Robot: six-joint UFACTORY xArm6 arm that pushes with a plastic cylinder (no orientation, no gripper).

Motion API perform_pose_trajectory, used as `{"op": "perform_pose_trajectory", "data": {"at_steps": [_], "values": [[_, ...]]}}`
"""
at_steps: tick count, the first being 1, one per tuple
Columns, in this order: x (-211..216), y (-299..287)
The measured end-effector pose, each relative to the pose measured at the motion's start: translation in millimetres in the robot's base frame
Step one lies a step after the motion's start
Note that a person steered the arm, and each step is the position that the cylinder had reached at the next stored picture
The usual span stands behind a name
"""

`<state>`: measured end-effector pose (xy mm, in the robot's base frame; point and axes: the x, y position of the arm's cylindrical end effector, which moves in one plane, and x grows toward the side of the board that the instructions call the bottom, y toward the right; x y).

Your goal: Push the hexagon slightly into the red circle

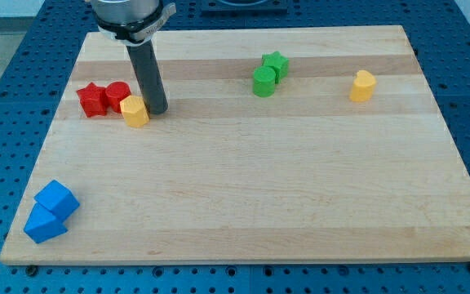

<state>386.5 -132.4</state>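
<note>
A yellow hexagon block lies at the view's upper left, touching the lower right side of the red circle block. A red star block sits against the red circle's left side. My tip is at the end of the dark rod, right beside the yellow hexagon on its right, touching or nearly touching it.
A green circle block and a green star block sit together at the top centre. A yellow heart-like block lies at the upper right. Two blue blocks lie at the lower left near the wooden board's edge.
</note>
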Motion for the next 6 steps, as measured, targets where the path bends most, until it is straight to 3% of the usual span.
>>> {"op": "perform_pose_trajectory", "data": {"at_steps": [1,2,6], "values": [[24,23],[38,10],[13,-31]]}}
